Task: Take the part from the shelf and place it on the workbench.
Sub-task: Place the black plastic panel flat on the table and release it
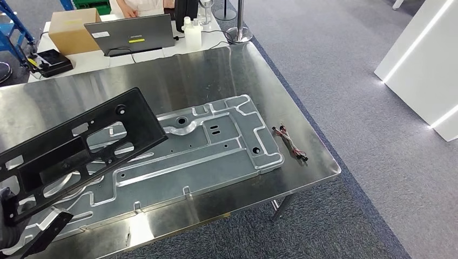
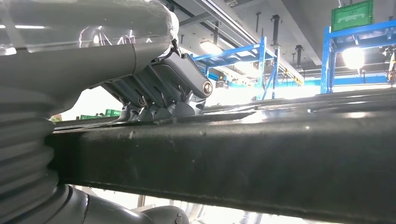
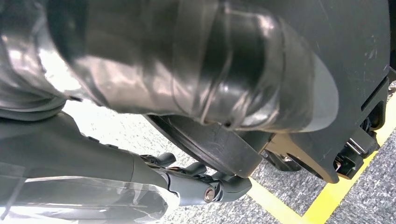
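The part is a long black plastic frame [image 1: 81,151] with several cut-outs. It hangs tilted over the left side of the steel workbench [image 1: 216,70], its far end above a large silver stamped plate [image 1: 216,145]. In the left wrist view my left hand [image 2: 159,93] grips the frame's edge [image 2: 233,158], with its fingers curled over the top of it. My right hand [image 3: 196,179] hangs beside my body above grey carpet, its fingers apart and holding nothing.
A bundle of red and black wires [image 1: 290,143] lies near the bench's right edge. Behind the bench a white table carries a laptop [image 1: 132,33], a cardboard box [image 1: 73,29], bottles [image 1: 192,32] and a black device [image 1: 51,62]. A person [image 1: 135,6] sits there.
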Controlling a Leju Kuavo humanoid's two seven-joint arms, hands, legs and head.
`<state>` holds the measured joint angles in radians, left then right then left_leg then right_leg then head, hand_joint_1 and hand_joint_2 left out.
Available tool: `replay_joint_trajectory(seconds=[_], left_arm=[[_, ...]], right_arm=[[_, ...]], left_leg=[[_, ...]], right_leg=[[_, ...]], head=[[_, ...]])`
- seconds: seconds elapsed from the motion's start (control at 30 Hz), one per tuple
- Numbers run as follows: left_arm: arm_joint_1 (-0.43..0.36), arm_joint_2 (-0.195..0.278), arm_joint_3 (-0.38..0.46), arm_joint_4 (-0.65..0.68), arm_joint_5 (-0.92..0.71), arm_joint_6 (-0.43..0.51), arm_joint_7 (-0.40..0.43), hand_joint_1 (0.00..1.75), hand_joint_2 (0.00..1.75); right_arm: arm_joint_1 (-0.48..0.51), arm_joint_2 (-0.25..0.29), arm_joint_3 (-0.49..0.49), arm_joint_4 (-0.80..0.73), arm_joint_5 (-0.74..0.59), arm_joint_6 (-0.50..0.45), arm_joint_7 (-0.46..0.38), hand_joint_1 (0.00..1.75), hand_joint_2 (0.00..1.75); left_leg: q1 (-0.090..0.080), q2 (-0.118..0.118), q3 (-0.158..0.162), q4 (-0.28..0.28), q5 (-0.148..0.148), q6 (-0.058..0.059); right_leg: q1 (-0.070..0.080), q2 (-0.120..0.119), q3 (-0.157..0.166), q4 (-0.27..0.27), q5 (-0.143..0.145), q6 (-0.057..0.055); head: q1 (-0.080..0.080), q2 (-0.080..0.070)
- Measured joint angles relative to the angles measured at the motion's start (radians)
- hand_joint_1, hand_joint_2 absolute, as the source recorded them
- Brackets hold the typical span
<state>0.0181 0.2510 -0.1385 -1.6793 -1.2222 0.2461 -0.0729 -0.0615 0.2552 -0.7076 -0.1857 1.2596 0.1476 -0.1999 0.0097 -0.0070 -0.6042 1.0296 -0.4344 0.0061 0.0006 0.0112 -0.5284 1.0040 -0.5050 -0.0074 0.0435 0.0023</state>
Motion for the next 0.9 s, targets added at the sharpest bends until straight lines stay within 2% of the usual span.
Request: replay_joint_trajectory(seconds=[0.57,0.63,0.73,0.77,0.8,0.83,0.9], left_arm=[[-0.003,0.001,-0.001,0.001,0.002,0.002,-0.002,1.75,1.75],[-0.048,0.017,-0.02,0.032,0.034,0.036,-0.016,1.75,1.75],[-0.194,0.07,-0.076,0.156,0.198,0.139,-0.054,1.75,1.75],[-0.234,0.082,-0.084,0.19,0.247,0.159,-0.059,1.75,1.75],[-0.267,0.091,-0.089,0.217,0.272,0.165,-0.061,1.75,1.75],[-0.295,0.097,-0.098,0.241,0.266,0.161,-0.059,1.75,1.75],[-0.339,0.104,-0.141,0.277,0.195,0.148,-0.045,1.75,1.75]], right_arm=[[0.003,-0.002,0.001,0.0,0.009,-0.006,-0.003,0.0,0.0],[0.035,-0.055,0.013,0.017,0.057,-0.053,-0.07,0.0,0.0],[0.165,-0.224,0.042,0.079,0.133,-0.132,-0.357,0.0,0.0],[0.214,-0.278,0.047,0.092,0.138,-0.138,-0.424,0.0,0.0],[0.251,-0.318,0.052,0.102,0.141,-0.139,-0.445,0.0,0.0],[0.276,-0.347,0.057,0.111,0.146,-0.137,-0.427,0.0,0.0],[0.275,-0.364,0.069,0.129,0.159,-0.123,-0.33,0.0,0.0]], left_leg=[[0.0,0.0,0.001,0.0,0.0,0.0],[0.0,-0.003,0.002,0.001,0.0,0.002],[-0.008,-0.019,0.003,0.0,0.0,0.007],[-0.009,-0.022,0.003,0.0,0.0,0.008],[-0.01,-0.021,0.003,0.0,-0.001,0.008],[-0.009,-0.019,0.002,0.0,-0.001,0.008],[-0.005,-0.012,0.0,0.0,-0.001,0.008]], right_leg=[[0.0,0.0,-0.001,0.0,0.0,0.0],[-0.002,-0.005,-0.001,-0.002,-0.002,0.003],[-0.007,-0.022,0.007,0.0,-0.009,0.011],[-0.007,-0.024,0.009,0.0,-0.009,0.012],[-0.007,-0.023,0.01,0.0,-0.009,0.012],[-0.006,-0.02,0.01,-0.001,-0.007,0.011],[-0.003,-0.012,0.007,-0.005,-0.003,0.011]], head=[[0.0,0.0],[0.001,0.0],[0.006,0.0],[0.006,0.0],[0.008,0.0],[0.009,0.0],[0.011,0.0]])
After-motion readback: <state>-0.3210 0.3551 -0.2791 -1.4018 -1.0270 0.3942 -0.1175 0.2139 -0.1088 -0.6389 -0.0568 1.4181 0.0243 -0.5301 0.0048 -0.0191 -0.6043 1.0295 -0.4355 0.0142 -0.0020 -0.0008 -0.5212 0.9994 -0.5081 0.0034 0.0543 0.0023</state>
